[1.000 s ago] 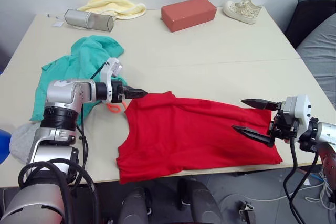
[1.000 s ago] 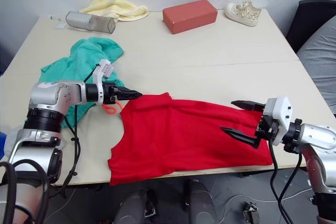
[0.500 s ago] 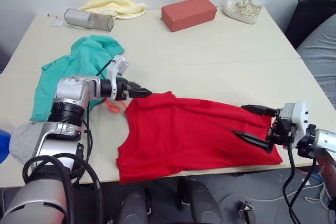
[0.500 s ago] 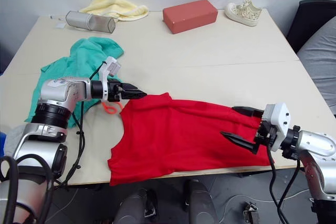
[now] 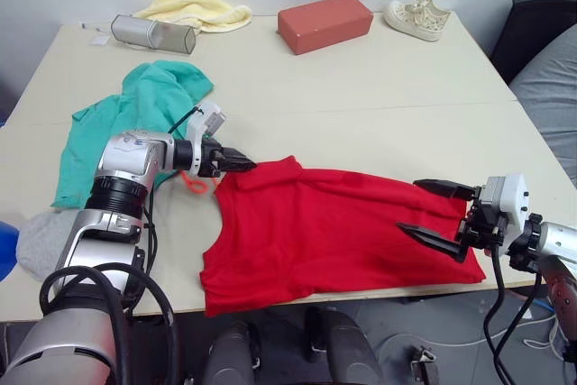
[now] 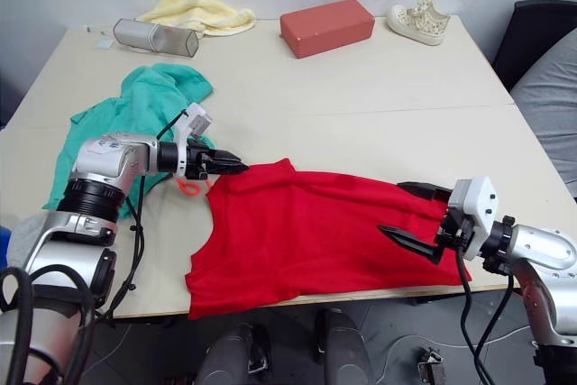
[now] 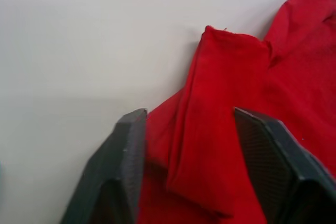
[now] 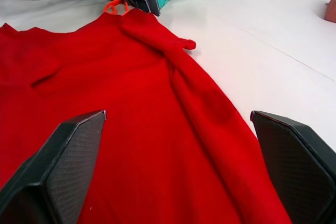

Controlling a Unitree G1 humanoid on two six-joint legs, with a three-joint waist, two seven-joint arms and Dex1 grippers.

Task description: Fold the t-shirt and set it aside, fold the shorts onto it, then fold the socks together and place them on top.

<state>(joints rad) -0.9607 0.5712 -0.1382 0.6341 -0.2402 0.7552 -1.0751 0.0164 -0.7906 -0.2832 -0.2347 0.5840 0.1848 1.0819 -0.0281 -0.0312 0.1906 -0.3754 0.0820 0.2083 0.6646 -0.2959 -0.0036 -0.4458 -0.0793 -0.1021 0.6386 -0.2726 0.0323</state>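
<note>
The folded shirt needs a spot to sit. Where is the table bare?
Bare: the broad middle between the t-shirt and the red block, and the right side below the shoe. Crowded: the left side, with the shorts and socks.

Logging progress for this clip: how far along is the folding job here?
Early. Nothing is folded yet: the t-shirt lies spread at the table's near edge. In hand: the closing left gripper straddles a shirt corner, the open right gripper sits at the other end. The shorts and socks lie untouched.
</note>
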